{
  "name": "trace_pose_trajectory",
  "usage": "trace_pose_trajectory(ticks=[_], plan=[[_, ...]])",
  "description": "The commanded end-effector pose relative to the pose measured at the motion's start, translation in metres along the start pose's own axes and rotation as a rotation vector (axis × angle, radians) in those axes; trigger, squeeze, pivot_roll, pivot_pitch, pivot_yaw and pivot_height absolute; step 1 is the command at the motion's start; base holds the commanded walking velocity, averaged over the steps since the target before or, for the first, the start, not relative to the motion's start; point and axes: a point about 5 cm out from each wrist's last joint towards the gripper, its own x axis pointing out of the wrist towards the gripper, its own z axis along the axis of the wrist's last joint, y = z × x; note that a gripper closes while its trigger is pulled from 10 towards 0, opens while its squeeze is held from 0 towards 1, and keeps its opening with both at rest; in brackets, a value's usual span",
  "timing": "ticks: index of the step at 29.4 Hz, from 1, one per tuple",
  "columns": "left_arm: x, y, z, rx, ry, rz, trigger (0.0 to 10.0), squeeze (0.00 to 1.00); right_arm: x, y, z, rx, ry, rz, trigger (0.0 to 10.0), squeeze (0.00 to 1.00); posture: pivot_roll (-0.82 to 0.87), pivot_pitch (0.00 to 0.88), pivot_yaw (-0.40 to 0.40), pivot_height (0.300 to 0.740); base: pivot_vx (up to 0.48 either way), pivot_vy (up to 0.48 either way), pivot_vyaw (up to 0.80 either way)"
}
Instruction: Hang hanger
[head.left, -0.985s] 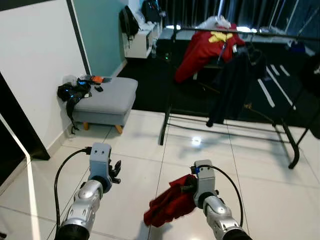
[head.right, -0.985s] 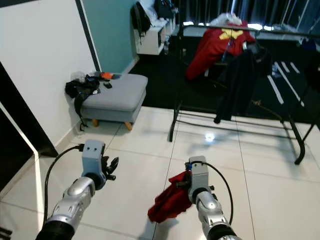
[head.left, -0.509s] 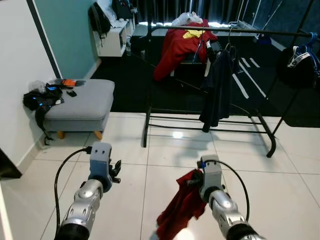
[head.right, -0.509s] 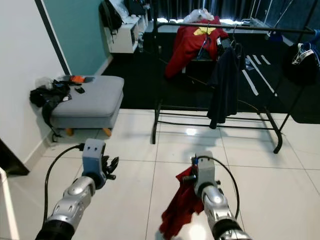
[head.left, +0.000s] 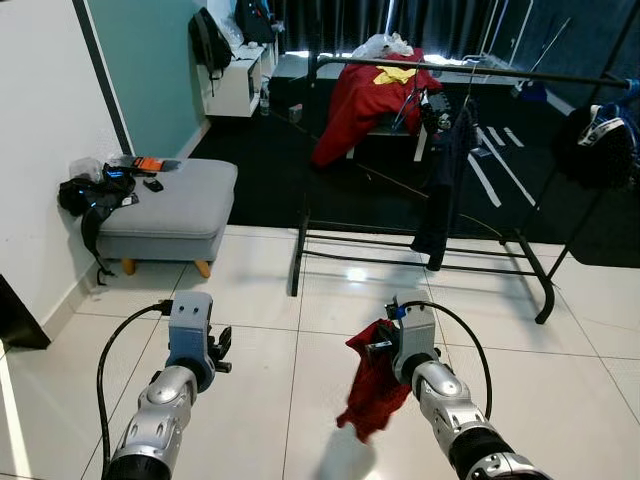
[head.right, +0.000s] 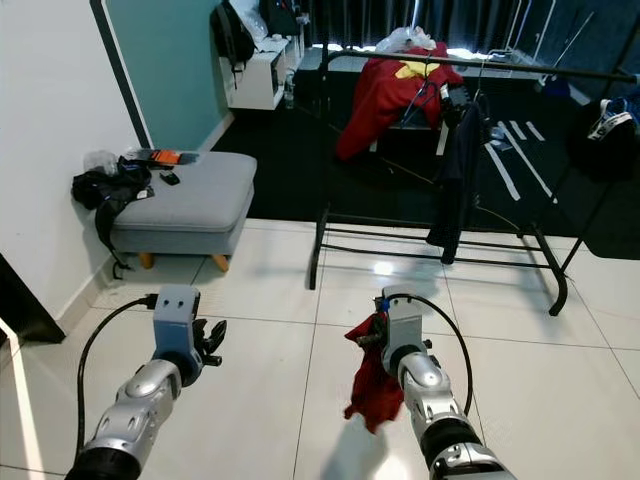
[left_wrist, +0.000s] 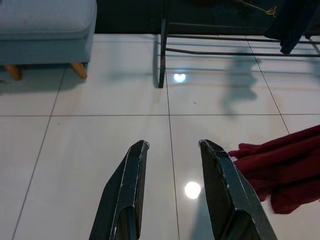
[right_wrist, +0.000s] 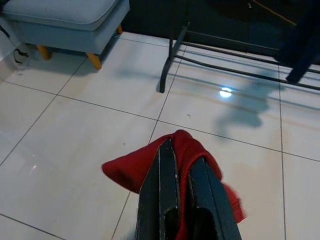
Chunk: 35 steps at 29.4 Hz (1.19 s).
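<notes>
My right gripper is shut on a dark red garment that hangs from its fingers above the white tiled floor. In the right wrist view the red cloth is bunched around the closed fingertips. No hanger can be made out in the cloth. My left gripper is held low on the left, open with nothing between its fingers. Ahead stands a black clothes rack with a dark garment hanging from its rail and a red one draped over a piece of furniture behind it.
A grey ottoman stands by the left wall with a black bag and small items on it. The rack's base bars run across the floor ahead. Beyond the tiles the floor is dark, with shelves at the back.
The whole view has swung right toward the rack, so the camera has moved. The red garment still hangs from my right gripper, now straighter down. The left gripper stays open.
</notes>
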Motion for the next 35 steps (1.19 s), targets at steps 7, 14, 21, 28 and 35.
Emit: trace_pose_trajectory(ticks=[7, 14, 21, 28, 35], plan=[[0.000, 0.010, 0.006, 0.042, -0.007, 0.061, 10.0, 0.00, 0.005, 0.003, 0.012, -0.002, -0.022, 0.011, 10.0, 0.00, 0.13, 0.039, -0.040, 0.740, 0.000, 0.000, 0.00], [-0.002, 0.006, 0.004, 0.031, 0.018, 0.046, 10.0, 0.00, 0.004, 0.007, 0.009, -0.003, -0.018, 0.020, 10.0, 0.00, 0.12, 0.046, -0.015, 0.740, 0.000, -0.206, 0.00], [-0.001, -0.002, -0.004, -0.017, 0.055, 0.043, 10.0, 0.00, -0.002, 0.005, -0.003, 0.009, 0.002, 0.005, 10.0, 0.00, 0.11, 0.044, -0.011, 0.740, 0.000, -0.180, 0.00], [-0.002, -0.002, -0.004, -0.003, 0.056, 0.033, 10.0, 0.00, -0.002, 0.004, -0.004, 0.005, 0.009, 0.008, 10.0, 0.00, 0.12, 0.050, -0.009, 0.740, 0.000, 0.000, 0.00], [-0.003, 0.000, -0.005, 0.010, 0.063, 0.031, 10.0, 0.00, -0.002, 0.006, -0.004, 0.005, 0.011, 0.014, 10.0, 0.00, 0.12, 0.054, -0.008, 0.740, 0.000, 0.187, 0.00]])
